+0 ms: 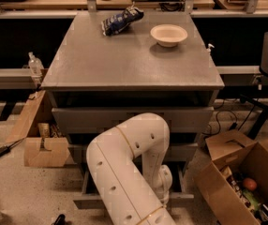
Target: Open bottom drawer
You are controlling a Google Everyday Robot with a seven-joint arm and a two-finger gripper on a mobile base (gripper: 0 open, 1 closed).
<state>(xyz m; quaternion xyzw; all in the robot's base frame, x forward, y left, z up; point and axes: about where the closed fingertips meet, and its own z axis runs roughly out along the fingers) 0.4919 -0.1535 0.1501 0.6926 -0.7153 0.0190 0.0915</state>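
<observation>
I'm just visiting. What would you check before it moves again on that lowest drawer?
1. Bottom drawer partly pulled out: ok.
2. Pincer low at that drawer's front, mostly hidden behind the arm; its hold on the knob: cannot tell.
3. Floor ahead of the drawer free: cannot tell, the arm blocks the view.
4. Cardboard box to the right, apart from the drawer: ok.
5. Bowl and snack bag resting on the cabinet top: ok.

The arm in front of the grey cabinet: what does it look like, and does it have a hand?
The arm is creamy white, made of thick, smooth, rounded shells like bent piping. Thin tan lines ring it where sections join, and small dark holes dot the casing. No cables show. The gripper is hidden behind the arm, low by the bottom drawer.
</observation>
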